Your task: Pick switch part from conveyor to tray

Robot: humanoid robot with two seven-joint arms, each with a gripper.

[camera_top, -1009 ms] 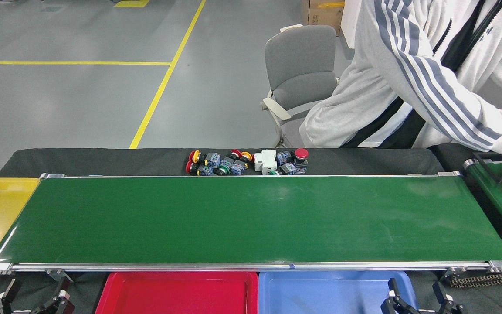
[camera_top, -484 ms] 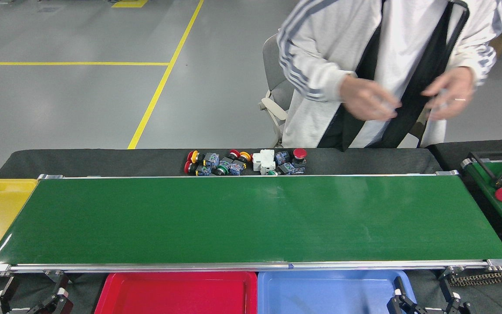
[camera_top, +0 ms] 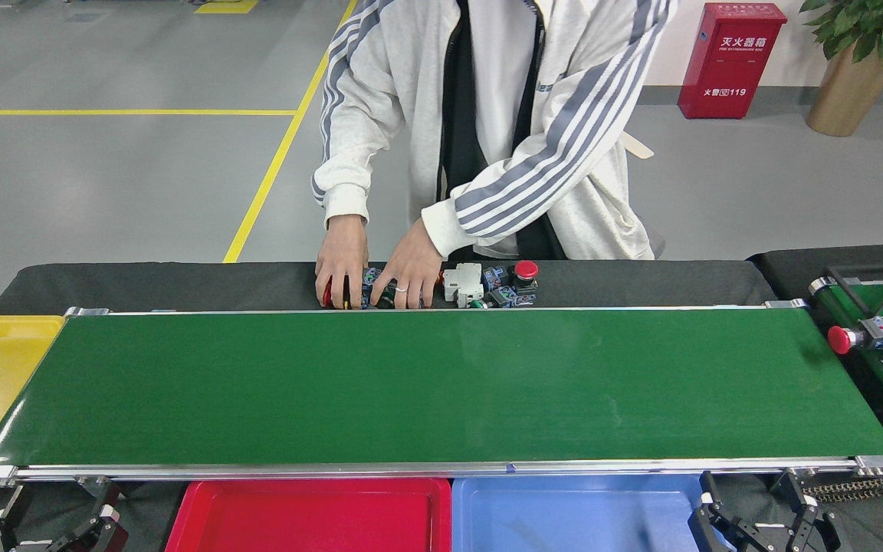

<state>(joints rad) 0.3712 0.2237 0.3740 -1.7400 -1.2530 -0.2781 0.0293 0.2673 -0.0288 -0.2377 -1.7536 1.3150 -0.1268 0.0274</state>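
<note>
Head view: person's hands (camera_top: 380, 268) cover switch parts (camera_top: 487, 285); claws cropped.

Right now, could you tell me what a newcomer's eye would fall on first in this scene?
Probably the long green conveyor across the middle, bare of parts. Next, the person in a striped jacket behind it, both hands on the pile of switch parts on the black cloth past the far rail. Then the red tray and blue tray along the near edge.
</note>
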